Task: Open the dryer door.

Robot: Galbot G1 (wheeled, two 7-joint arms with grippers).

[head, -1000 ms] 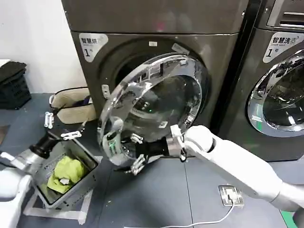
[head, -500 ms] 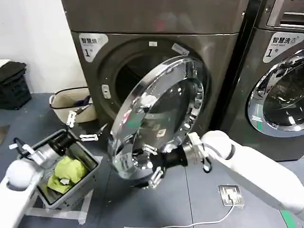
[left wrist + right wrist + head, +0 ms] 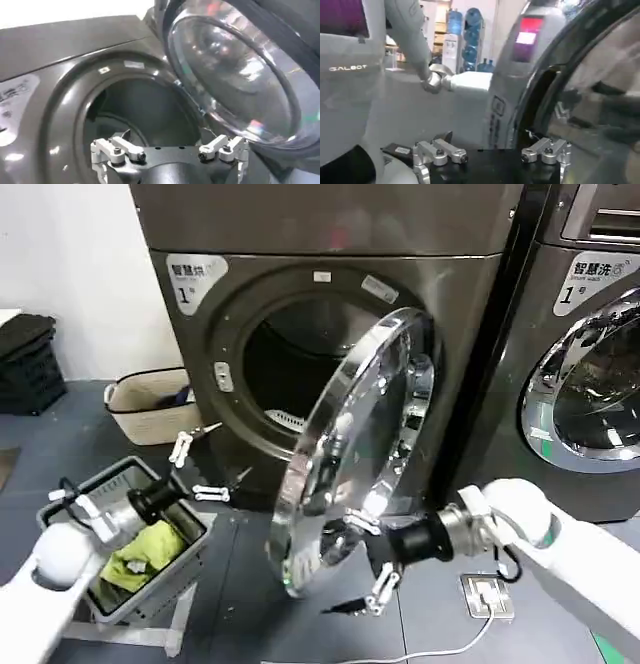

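The large round dryer door (image 3: 345, 454), a wide shiny chrome ring around dark bulging glass, stands swung well out from the dark grey front of the dryer (image 3: 460, 314), hinged on its right side so that its free edge points down and towards the robot; the round drum opening (image 3: 290, 374) is laid bare behind it, which by my reading means the task is largely done and only a wider swing may remain. The right hand (image 3: 365, 564) sits at the lower free edge of the chrome ring, its silver fingers (image 3: 380, 589) spread open on either side of the rim and not clamped on it, a placement that suits pushing or hooking the edge outward along the hinge arc instead of gripping it. In the right wrist view the same fingers (image 3: 440, 150) stand apart with the door's rim passing just beside them. The left hand (image 3: 200, 469) hangs open and empty, low and to the left of the opening, clear of the door's swing and above a grey bin (image 3: 185, 556) with a yellow-green cloth (image 3: 145, 546) in it; in the left wrist view its fingers (image 3: 117, 149) point at the open drum, the door's glass (image 3: 235, 80) well off to one side
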